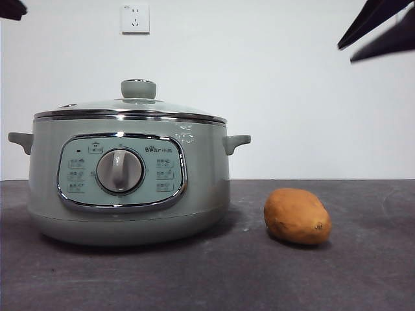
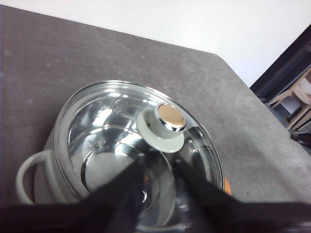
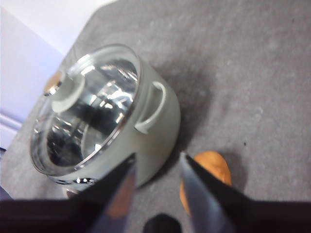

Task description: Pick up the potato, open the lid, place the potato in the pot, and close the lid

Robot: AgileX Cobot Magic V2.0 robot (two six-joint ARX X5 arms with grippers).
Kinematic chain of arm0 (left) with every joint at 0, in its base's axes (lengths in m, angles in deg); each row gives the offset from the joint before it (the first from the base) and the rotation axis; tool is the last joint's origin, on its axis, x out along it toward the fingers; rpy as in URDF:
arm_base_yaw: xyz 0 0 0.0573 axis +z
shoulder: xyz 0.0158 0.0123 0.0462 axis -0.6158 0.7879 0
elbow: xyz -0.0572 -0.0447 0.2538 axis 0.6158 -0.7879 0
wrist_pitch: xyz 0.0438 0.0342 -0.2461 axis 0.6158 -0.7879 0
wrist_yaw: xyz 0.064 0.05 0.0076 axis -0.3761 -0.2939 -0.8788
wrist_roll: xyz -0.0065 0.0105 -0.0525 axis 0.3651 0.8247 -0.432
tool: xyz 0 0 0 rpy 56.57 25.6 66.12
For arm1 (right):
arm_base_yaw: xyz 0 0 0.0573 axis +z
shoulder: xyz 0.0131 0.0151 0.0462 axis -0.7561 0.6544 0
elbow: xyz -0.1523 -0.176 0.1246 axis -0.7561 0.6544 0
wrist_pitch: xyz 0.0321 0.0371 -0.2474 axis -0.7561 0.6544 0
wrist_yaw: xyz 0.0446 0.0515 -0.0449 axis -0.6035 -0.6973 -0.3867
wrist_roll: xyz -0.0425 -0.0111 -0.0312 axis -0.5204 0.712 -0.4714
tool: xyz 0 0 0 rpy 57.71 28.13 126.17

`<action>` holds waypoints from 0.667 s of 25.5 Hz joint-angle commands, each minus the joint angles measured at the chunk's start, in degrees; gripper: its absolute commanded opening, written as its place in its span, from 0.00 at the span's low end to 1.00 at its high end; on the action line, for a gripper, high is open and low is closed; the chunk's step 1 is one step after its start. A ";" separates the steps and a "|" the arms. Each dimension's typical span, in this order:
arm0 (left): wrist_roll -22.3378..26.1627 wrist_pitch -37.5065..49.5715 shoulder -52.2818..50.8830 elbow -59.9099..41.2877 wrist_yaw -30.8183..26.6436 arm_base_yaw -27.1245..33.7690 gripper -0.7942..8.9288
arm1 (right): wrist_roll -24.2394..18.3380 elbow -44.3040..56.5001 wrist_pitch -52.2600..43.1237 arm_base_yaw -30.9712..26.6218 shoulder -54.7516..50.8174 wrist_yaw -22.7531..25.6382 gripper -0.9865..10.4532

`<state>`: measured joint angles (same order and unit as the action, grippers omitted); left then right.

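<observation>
1 potato [image 1: 297,216]: lies on dark desk [image 1: 363,272], just beside pot, not touching. 1 pot [image 1: 130,188] w/ 2 side handles, 1 dial. 1 lid [image 1: 133,107] seated on pot, 1 knob. 2 pincers: left pincer [image 2: 158,182] above lid, jaws apart; right pincer [image 3: 158,182] above potato, jaws apart, holding nothing.

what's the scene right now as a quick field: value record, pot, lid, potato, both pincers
pot: upright on the dark table, dial facing the front camera
lid: closed on the pot, knob up
potato: lying on the table beside the pot, apart from it
left pincer: open, empty, above the lid
right pincer: open, empty, above the potato
task progress: nothing grasped yet
</observation>
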<state>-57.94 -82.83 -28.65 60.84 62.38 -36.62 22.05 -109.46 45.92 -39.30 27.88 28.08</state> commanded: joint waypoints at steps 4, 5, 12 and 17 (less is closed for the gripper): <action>1.09 2.12 0.68 0.57 0.37 -1.22 0.34 | -0.72 -0.33 -0.28 3.13 2.19 3.26 0.56; 1.09 2.60 0.68 0.57 0.35 -1.51 0.34 | -0.79 -0.48 -0.04 4.90 2.89 5.79 0.56; 1.09 2.69 0.70 0.57 0.31 -2.38 0.34 | -3.23 -7.82 7.08 19.98 15.80 28.30 0.56; 1.09 2.60 0.70 0.57 0.33 -2.99 0.34 | -3.19 -10.40 6.82 22.56 28.30 33.38 0.55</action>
<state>-57.66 -80.73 -27.93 61.26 62.40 -39.44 19.12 -119.88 52.70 -16.78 55.31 60.97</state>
